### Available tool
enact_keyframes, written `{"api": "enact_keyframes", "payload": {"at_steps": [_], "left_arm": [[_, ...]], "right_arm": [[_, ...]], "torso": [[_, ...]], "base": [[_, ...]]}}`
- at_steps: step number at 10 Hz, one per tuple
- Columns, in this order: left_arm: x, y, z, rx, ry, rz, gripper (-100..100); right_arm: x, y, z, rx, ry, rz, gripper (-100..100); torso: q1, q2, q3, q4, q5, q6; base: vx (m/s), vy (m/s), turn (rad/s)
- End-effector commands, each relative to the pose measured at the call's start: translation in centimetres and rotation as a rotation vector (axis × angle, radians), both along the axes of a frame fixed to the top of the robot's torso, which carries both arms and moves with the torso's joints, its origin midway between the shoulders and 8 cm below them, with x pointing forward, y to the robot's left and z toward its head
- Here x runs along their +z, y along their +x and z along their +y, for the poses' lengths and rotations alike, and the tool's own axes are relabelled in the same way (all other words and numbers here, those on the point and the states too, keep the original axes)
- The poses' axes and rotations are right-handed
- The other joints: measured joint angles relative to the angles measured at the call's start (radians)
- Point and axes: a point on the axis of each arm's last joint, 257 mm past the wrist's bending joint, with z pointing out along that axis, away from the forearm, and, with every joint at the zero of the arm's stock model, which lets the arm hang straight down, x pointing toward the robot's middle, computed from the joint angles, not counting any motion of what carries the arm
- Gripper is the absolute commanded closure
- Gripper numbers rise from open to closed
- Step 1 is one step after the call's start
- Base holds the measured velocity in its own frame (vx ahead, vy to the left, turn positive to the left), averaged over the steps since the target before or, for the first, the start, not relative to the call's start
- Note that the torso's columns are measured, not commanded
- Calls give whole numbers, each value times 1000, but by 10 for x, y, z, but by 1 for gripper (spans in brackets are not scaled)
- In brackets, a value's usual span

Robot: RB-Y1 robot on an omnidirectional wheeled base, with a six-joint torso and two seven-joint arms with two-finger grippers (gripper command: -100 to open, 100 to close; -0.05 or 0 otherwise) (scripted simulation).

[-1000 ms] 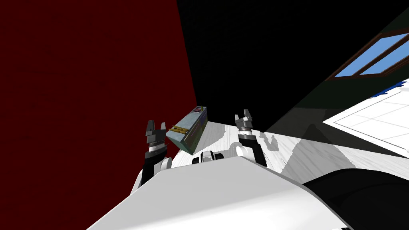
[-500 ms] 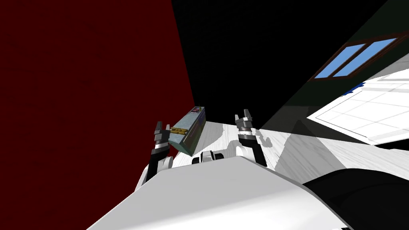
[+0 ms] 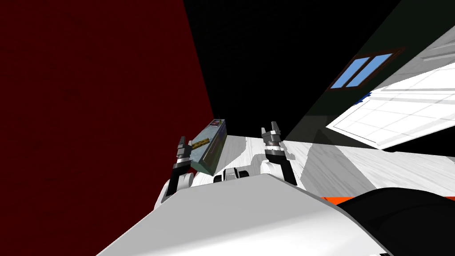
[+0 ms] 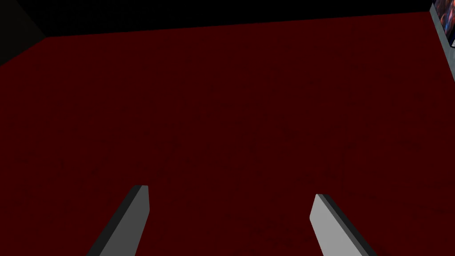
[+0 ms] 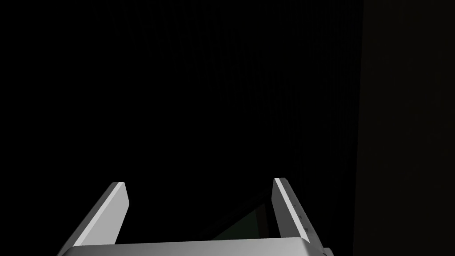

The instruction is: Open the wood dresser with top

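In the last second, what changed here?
I turned, so the window and dark red wall slid left in the head view. My left gripper swung toward the grey-green dresser, fingers open. The right gripper kept its place, also open; neither holds anything.

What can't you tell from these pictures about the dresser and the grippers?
- Dresser: in the head view, too small to show a handle or drawer lines.
- Left gripper: in the head view it overlaps the dresser's edge; touching or apart, cannot tell.
- Left wrist view: the picture's edge cuts the dresser to a sliver.
- Right gripper: right wrist view, too dark ahead to name anything.
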Motion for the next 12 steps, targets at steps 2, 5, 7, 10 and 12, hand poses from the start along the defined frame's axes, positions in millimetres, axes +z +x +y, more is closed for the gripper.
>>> {"api": "enact_keyframes", "payload": {"at_steps": [2,5,7,10,12], "left_arm": [[-33,13,7,7,-17,73,-100],[-79,33,16,17,-48,187,-100],[-106,39,20,25,-64,249,-100],[-142,50,25,34,-90,335,-100],[-160,54,27,39,-103,379,-100]], "right_arm": [[0,0,0,0,0,0,0],[0,0,0,0,0,0,0],[0,0,0,0,0,0,0],[0,0,0,0,0,0,0],[0,0,0,0,0,0,0]], "torso": [[0,0,0,0,0,0],[1,0,0,0,0,0],[2,0,0,0,0,0],[-2,0,0,0,-1,0],[0,0,0,0,0,0]], "base": [[-2,39,-89],[-5,54,-202],[-2,76,-144],[-6,35,-119],[-4,40,-112]]}}
